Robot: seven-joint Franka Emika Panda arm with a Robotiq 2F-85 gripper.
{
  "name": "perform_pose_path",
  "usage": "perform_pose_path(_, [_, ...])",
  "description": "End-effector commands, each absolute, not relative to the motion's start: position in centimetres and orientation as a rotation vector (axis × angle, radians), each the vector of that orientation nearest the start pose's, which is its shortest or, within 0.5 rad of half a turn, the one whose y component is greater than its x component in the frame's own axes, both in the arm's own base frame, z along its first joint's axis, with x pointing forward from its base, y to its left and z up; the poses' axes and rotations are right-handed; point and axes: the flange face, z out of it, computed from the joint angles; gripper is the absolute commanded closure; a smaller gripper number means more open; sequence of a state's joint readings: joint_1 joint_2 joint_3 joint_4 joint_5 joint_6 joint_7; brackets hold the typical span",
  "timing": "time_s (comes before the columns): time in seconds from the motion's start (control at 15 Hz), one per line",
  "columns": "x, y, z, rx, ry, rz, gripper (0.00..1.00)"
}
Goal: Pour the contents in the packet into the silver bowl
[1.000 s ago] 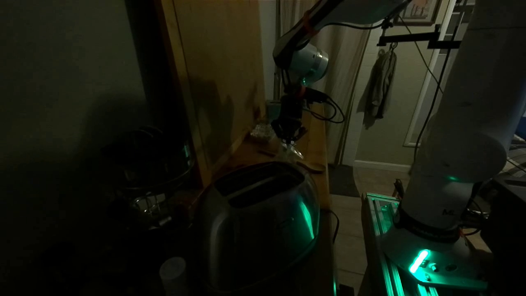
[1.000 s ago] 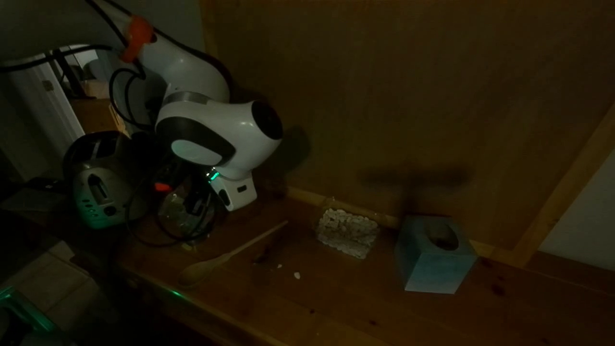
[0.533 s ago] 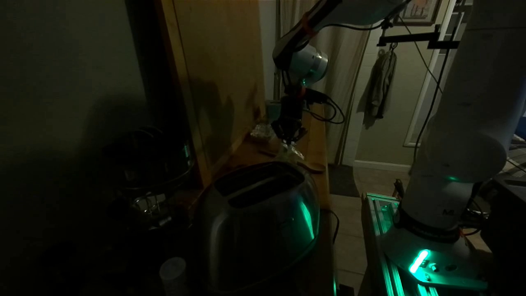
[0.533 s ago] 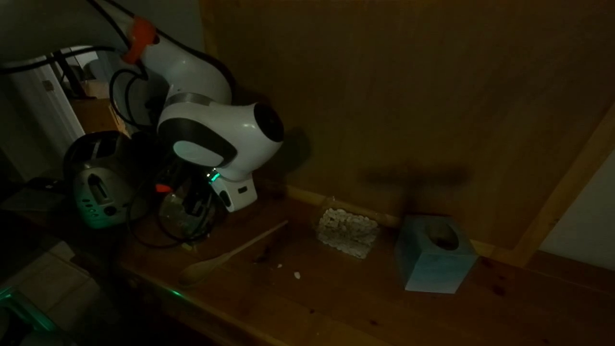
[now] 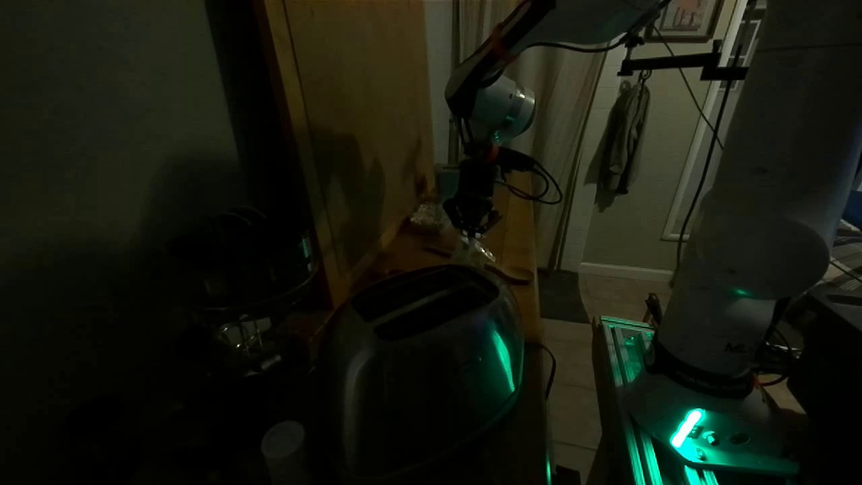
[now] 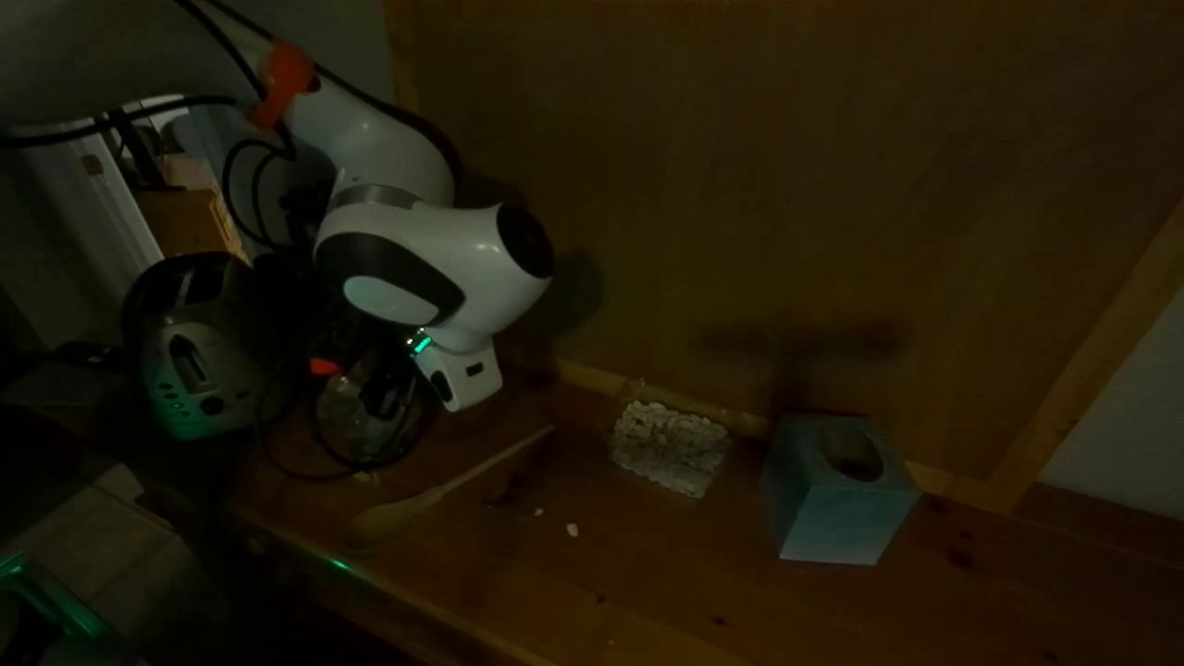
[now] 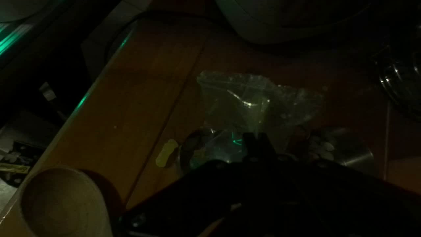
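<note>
The packet (image 7: 230, 102) is a clear, crinkled plastic bag in the wrist view. My gripper (image 7: 255, 135) is shut, with the bag pinched between its fingertips and spreading out beyond them. The packet shows as a shiny patch under my gripper (image 5: 473, 236) in an exterior view (image 5: 477, 252). It also shows behind the cables in an exterior view (image 6: 347, 416). A shiny curved metal surface, likely the silver bowl (image 7: 355, 148), shows right of the fingers with pale pieces in it. A dark round rim (image 7: 185, 149) shows left of them. I cannot tell if both are one bowl.
A toaster (image 5: 424, 384) stands close by on the wooden counter (image 6: 666, 592). A wooden spoon (image 6: 388, 523), a clear container of pale pieces (image 6: 671, 449) and a blue tissue box (image 6: 837, 509) lie along it. A wooden panel (image 6: 786, 185) rises behind. A yellow piece (image 7: 167, 153) lies beside the rim.
In an exterior view the arm, gripper and packet have shifted slightly right and down, away from the toaster. The packet stays in the gripper. The other things have not moved.
</note>
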State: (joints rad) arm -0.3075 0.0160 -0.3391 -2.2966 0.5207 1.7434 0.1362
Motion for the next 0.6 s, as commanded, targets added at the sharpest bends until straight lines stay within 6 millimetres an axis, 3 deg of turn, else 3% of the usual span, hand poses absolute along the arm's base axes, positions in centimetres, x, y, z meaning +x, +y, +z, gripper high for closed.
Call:
perform_pose_path(0.0, [39.5, -23.7, 32.0, -2.156, 1.21, 0.55, 0.99])
perform_pose_path(0.53, [39.5, -23.9, 33.3, -2.167, 1.187, 0.528, 0.99])
